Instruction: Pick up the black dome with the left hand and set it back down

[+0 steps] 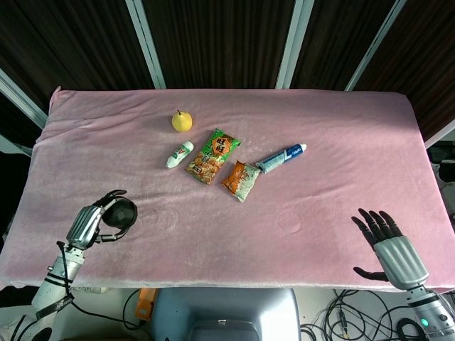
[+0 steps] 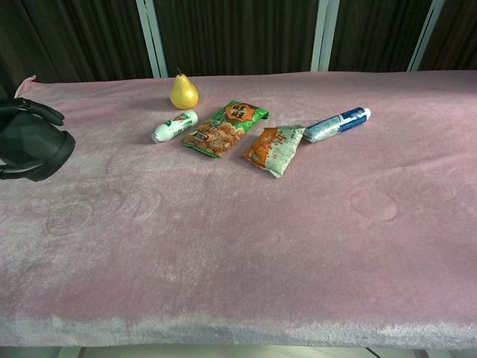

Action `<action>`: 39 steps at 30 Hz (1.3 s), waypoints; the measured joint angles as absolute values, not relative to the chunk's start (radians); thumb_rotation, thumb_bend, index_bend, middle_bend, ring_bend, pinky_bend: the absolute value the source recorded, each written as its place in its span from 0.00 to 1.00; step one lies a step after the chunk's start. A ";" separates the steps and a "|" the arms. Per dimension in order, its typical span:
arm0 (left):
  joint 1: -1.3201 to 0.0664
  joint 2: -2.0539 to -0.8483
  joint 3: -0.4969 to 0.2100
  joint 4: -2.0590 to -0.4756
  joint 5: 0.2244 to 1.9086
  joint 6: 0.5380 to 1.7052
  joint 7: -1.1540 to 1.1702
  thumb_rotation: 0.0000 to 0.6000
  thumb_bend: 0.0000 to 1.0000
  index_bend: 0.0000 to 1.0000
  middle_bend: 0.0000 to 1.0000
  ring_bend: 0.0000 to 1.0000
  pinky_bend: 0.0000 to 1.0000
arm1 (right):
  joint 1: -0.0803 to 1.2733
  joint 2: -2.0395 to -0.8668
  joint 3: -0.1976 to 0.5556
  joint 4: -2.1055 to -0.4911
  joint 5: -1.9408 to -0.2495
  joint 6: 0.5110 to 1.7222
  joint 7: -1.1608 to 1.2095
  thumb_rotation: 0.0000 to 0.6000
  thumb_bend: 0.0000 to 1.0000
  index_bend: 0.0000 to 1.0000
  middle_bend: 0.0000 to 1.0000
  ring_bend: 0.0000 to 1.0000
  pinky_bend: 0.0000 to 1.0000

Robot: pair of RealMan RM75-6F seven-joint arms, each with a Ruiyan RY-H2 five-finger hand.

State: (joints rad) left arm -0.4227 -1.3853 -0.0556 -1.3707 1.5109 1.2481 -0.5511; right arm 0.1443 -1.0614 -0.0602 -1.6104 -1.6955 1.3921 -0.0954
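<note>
My left hand [image 1: 92, 224] grips the black dome [image 1: 121, 214] at the front left of the pink table. In the chest view the black dome [image 2: 33, 148] hangs above the cloth at the left edge, tilted, with dark fingers [image 2: 33, 110] curled over its top. My right hand [image 1: 393, 249] rests open at the front right corner, fingers spread, holding nothing. It does not show in the chest view.
A yellow pear [image 1: 181, 121], a small white bottle [image 1: 178, 154], a green snack bag [image 1: 212, 155], an orange snack bag [image 1: 240, 179] and a blue-white tube [image 1: 280, 158] lie mid-table. Round dents [image 2: 68, 216] mark the cloth below the dome.
</note>
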 measured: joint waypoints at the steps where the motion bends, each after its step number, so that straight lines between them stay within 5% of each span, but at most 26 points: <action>1: -0.424 -1.384 -0.052 -1.375 1.517 1.241 -0.607 1.00 0.33 0.45 0.54 0.68 0.72 | 0.145 -1.061 -0.060 -1.611 -1.696 1.391 -0.096 1.00 0.00 0.00 0.00 0.03 0.16; 9: -0.425 -1.405 -0.051 -1.336 1.523 1.239 -0.577 1.00 0.34 0.45 0.54 0.68 0.71 | 0.145 -1.060 -0.062 -1.609 -1.696 1.392 -0.091 1.00 0.00 0.00 0.00 0.03 0.15; 18: -0.418 -1.504 -0.077 -1.143 1.520 1.324 0.114 1.00 0.35 0.48 0.55 0.68 0.71 | 0.148 -1.061 -0.061 -1.618 -1.692 1.384 -0.107 1.00 0.00 0.00 0.00 0.03 0.15; 24: -0.417 -1.555 -0.089 -1.053 1.514 1.352 0.307 1.00 0.35 0.48 0.56 0.69 0.71 | 0.148 -1.061 -0.062 -1.618 -1.694 1.384 -0.107 1.00 0.00 0.00 0.00 0.03 0.15; 30: -0.417 -1.572 -0.090 -1.045 1.515 1.357 0.118 1.00 0.35 0.49 0.56 0.69 0.71 | 0.147 -1.062 -0.063 -1.617 -1.694 1.386 -0.108 1.00 0.00 0.00 0.00 0.03 0.16; 39: -0.432 -1.520 -0.061 -1.181 1.533 1.285 -0.529 1.00 0.36 0.48 0.54 0.68 0.67 | 0.146 -1.062 -0.064 -1.615 -1.696 1.388 -0.108 1.00 0.00 0.00 0.00 0.03 0.16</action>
